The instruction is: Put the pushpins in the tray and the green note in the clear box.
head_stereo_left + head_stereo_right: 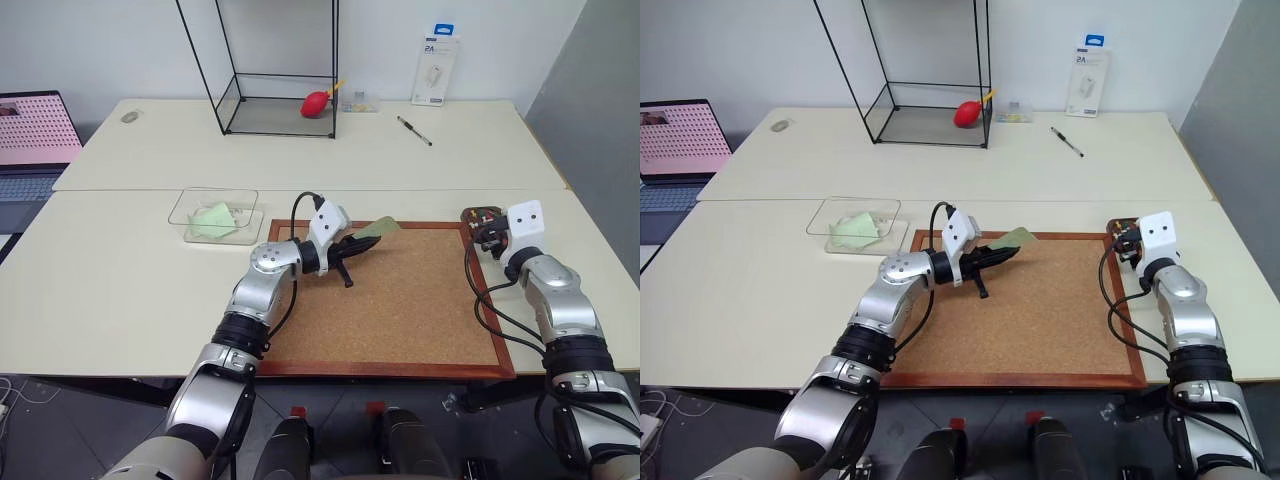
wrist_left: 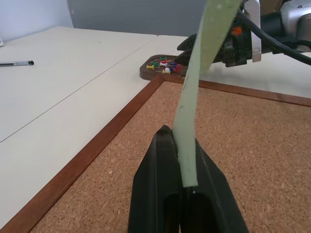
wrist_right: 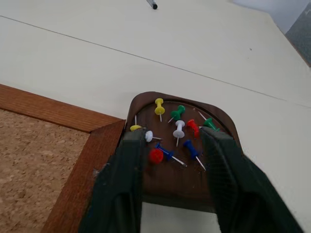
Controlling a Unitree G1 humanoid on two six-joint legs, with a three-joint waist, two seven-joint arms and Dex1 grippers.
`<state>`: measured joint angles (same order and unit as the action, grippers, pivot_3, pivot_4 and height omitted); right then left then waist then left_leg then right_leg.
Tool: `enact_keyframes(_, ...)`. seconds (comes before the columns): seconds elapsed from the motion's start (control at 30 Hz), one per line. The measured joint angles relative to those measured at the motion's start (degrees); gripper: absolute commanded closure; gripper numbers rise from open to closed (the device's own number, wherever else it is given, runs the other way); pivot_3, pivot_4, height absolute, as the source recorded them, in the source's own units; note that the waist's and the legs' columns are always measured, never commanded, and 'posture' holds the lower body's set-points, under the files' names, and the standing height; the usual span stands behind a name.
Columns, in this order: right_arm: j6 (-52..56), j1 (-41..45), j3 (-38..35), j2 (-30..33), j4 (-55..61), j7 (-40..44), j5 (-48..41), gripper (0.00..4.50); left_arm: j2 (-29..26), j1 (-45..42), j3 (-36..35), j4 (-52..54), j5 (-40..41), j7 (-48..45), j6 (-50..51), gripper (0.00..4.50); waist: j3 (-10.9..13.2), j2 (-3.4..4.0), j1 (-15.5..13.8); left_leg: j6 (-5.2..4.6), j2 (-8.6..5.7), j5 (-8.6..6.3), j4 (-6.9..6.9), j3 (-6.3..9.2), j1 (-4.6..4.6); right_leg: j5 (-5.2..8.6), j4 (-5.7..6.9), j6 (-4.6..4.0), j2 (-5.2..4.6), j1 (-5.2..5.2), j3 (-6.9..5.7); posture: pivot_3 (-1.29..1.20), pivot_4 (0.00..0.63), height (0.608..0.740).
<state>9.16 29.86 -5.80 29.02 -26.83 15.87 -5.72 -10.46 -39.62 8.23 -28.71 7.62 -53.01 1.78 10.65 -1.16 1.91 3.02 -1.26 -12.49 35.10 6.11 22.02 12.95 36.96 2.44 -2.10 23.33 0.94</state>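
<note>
Two things set the coming move: the left gripper, clamped on the green note above the corkboard, has the clear box to its left, while the right gripper straddles the pushpins in the tray, jaws parted.

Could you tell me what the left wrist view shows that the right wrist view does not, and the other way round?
The left wrist view alone shows the left gripper shut on the green note, which rises from between its fingers above the corkboard, with the right gripper beyond, over the tray.

The right wrist view alone looks at a slant between the right gripper's open fingers into the tray, each pin distinct: yellow, green, white, red and blue.

Both show the tray with the pushpins, the corkboard's wooden frame, the pale table and a pen.
</note>
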Motion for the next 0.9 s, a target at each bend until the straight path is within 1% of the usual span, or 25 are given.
enact_keyframes(0.03, -0.18, 0.02, -0.11, -0.01, 0.00, 0.01, -0.01, 1.74, -0.09, 0.09, 0.00, 0.00, 0.00, 0.01, 0.00, 4.50, 0.00, 0.00, -0.01, 0.00, 0.00, 0.00, 0.00, 0.00, 0.00, 0.00, 0.00, 0.00, 0.00, 0.00, 0.00, 0.00, 0.150, 0.740)
enact_keyframes(0.13, -0.42, 0.01, -0.54, -0.09, 0.42, -0.02, -0.05, 1.00, -0.31, 0.27, 0.00, 0.00, 0.00, 0.05, 0.00, 4.50, 0.00, 0.00, -0.02, 0.00, 0.00, 0.00, 0.00, 0.00, 0.00, 0.00, 0.00, 0.00, 0.00, 0.00, 0.01, 0.00, 0.150, 0.740)
enact_keyframes(0.17, -0.42, -0.02, -0.93, -0.12, 1.00, -0.03, -0.08, 0.90, -0.36, 0.26, 0.00, 0.00, 0.00, 0.11, 0.00, 4.50, 0.00, 0.00, -0.02, 0.00, 0.00, 0.00, 0.00, 0.00, 0.00, 0.00, 0.00, 0.00, 0.00, 0.00, 0.01, 0.00, 0.150, 0.740)
enact_keyframes(0.23, -0.33, -0.15, -1.68, -0.11, 2.70, -0.01, -0.16, 0.48, -0.45, 0.25, -0.01, 0.01, 0.00, 0.36, 0.02, 4.50, 0.00, 0.00, -0.01, 0.00, 0.00, 0.00, 0.00, 0.00, 0.00, 0.00, 0.01, 0.00, 0.00, 0.00, 0.00, 0.00, 0.150, 0.740)
enact_keyframes(0.27, 0.50, -1.91, -2.33, -0.01, 7.06, 0.60, -0.90, 0.44, -0.72, 0.24, -0.05, 0.44, 0.00, 1.12, 0.25, 4.50, 0.00, 0.00, -0.05, 0.00, 0.00, 0.00, 0.00, 0.02, 0.01, 0.00, 0.01, 0.00, 0.00, 0.00, 0.00, 0.00, 0.150, 0.740)
enact_keyframes(0.33, 1.41, -3.13, -2.61, 0.23, 11.77, 2.11, -2.40, 0.44, -2.00, -0.06, -1.01, 1.58, -0.01, 2.24, 0.58, 4.50, 0.00, 0.00, 0.10, 0.00, 0.00, 0.00, 0.01, -0.01, -0.02, 0.00, 0.02, 0.00, 0.00, -0.01, 0.02, 0.00, 0.150, 0.740)
enact_keyframes(0.37, 1.91, -5.95, -2.21, 0.69, 17.39, 5.55, -4.23, 0.44, -3.56, -0.02, -1.30, 3.55, -0.07, 3.45, 1.93, 4.50, 0.00, 0.00, 0.04, 0.00, 0.04, 0.00, 0.00, 0.07, 0.00, 0.00, 0.01, 0.00, 0.03, -0.01, -0.03, 0.00, 0.150, 0.740)
enact_keyframes(0.43, 3.29, -9.04, -0.87, 0.94, 24.75, 10.70, -7.25, 0.44, -8.03, -0.05, -3.33, 6.46, -0.59, 5.53, 4.29, 4.50, 0.01, 0.01, 0.63, 0.00, 0.07, 0.00, -0.02, 0.06, -0.05, 0.00, 0.04, 0.00, 0.07, -0.01, -0.01, 0.00, 0.150, 0.740)
enact_keyframes(0.5, 5.22, -10.14, 0.96, 1.48, 30.17, 14.65, -9.53, 0.44, -12.42, 0.00, -4.98, 8.65, -1.38, 6.99, 6.64, 4.50, 0.02, 0.03, 1.14, 0.00, 0.08, 0.00, -0.01, 0.05, -0.08, 0.00, 0.06, 0.00, 0.07, -0.01, 0.00, 0.00, 0.150, 0.740)
enact_keyframes(0.63, 9.99, -9.11, 5.83, 1.98, 39.02, 20.94, -13.03, 0.44, -19.92, 1.02, -8.03, 10.73, -2.67, 9.77, 10.81, 4.50, 0.02, 0.02, 1.29, 0.00, 0.08, 0.00, 0.01, 0.09, -0.10, 0.00, 0.07, 0.01, 0.06, -0.04, -0.05, 0.00, 0.150, 0.740)
enact_keyframes(0.77, 14.69, -5.78, 9.58, 1.49, 42.86, 24.08, -15.40, 0.44, -26.33, 0.51, -10.01, 8.10, -4.99, 12.53, 11.45, 4.50, 0.03, 0.00, 1.03, 0.01, 0.07, 0.00, 0.00, 0.14, -0.06, 0.00, 0.02, 0.00, 0.05, -0.03, -0.11, 0.00, 0.150, 0.740)
enact_keyframes(0.9, 17.93, -2.82, 13.91, -0.51, 43.54, 25.89, -15.91, 0.44, -31.67, -2.29, -9.85, -1.23, -8.66, 13.40, 8.67, 4.50, 0.04, 0.00, 0.77, 0.01, 0.05, 0.00, -0.01, 0.14, -0.04, 0.00, 0.00, 0.00, 0.03, -0.01, -0.12, 0.00, 0.150, 0.740)
